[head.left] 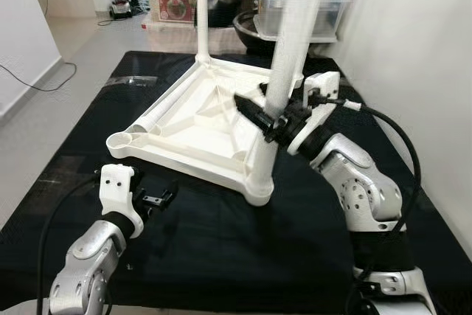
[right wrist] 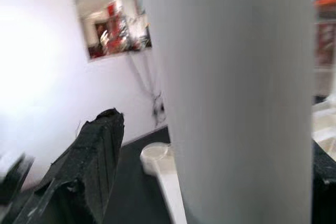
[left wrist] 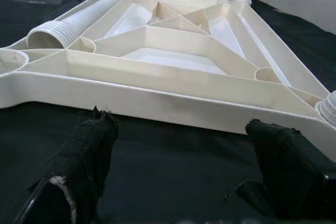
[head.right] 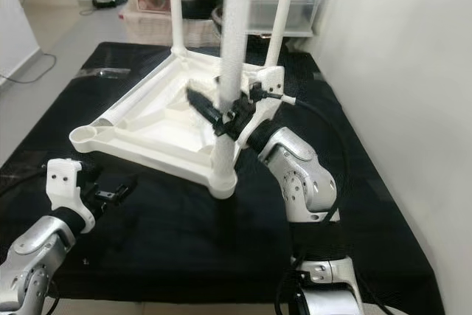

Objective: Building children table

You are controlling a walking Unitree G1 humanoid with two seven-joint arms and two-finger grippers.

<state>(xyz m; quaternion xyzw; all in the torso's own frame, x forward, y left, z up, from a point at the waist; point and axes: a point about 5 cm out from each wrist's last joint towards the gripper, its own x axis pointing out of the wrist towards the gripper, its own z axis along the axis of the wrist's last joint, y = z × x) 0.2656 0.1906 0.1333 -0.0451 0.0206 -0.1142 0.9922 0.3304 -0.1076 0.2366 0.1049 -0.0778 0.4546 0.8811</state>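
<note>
The white children's table top (head.left: 199,127) lies upside down on a black mat (head.left: 221,241). A tall white leg (head.left: 291,42) stands in its near right corner. Two more legs stand at the far corners (head.left: 201,5) (head.right: 280,12). Another threaded leg (left wrist: 79,22) lies loose inside the left rim, beside the bare near left socket (head.left: 122,142). My right gripper (head.left: 258,114) is open and straddles the near leg low down, with one finger (right wrist: 89,166) a small gap away from it. My left gripper (head.left: 155,198) hovers open just above the mat, facing the table's near edge.
A white wall (head.left: 413,49) runs close along the right of the mat. Boxes and a clear bin (head.left: 295,12) crowd the floor behind the table. A cable (head.left: 44,82) lies on the floor at the left. The mat's front edge is right below my arms.
</note>
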